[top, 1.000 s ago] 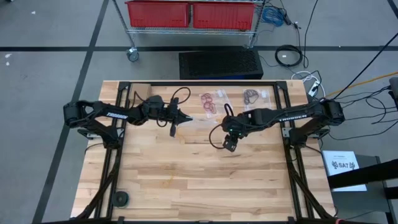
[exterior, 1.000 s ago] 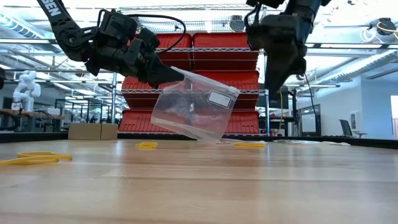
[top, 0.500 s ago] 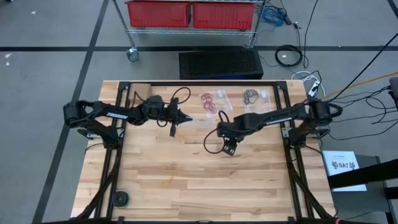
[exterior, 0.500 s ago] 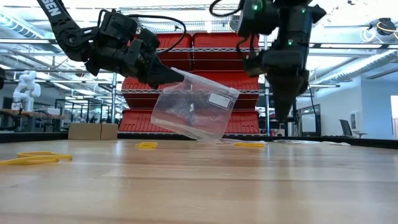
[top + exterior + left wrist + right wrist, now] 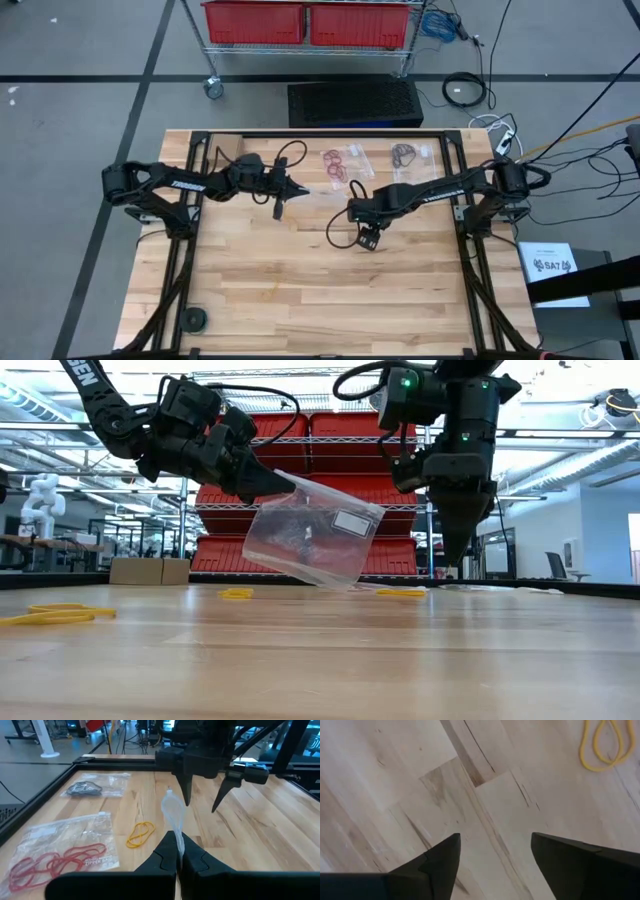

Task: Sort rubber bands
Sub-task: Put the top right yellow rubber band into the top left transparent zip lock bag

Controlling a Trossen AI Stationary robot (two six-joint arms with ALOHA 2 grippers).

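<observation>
Left gripper (image 5: 262,478) clenches a clear bag (image 5: 312,530) (only the low view shows it hanging); right gripper (image 5: 492,855) gapes.

The left gripper (image 5: 177,851) pinches a clear bag (image 5: 173,815) edge-on above the table (image 5: 260,830). Beyond it the right gripper (image 5: 202,795) hangs, jaws apart. A yellow rubber band (image 5: 140,834) lies near bagged red bands (image 5: 55,865).

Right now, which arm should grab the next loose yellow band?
Right. The right claw is open, empty and pointing down at the table, with a yellow rubber band in its wrist view. The left claw is shut on the clear bag, holding it up.
</observation>
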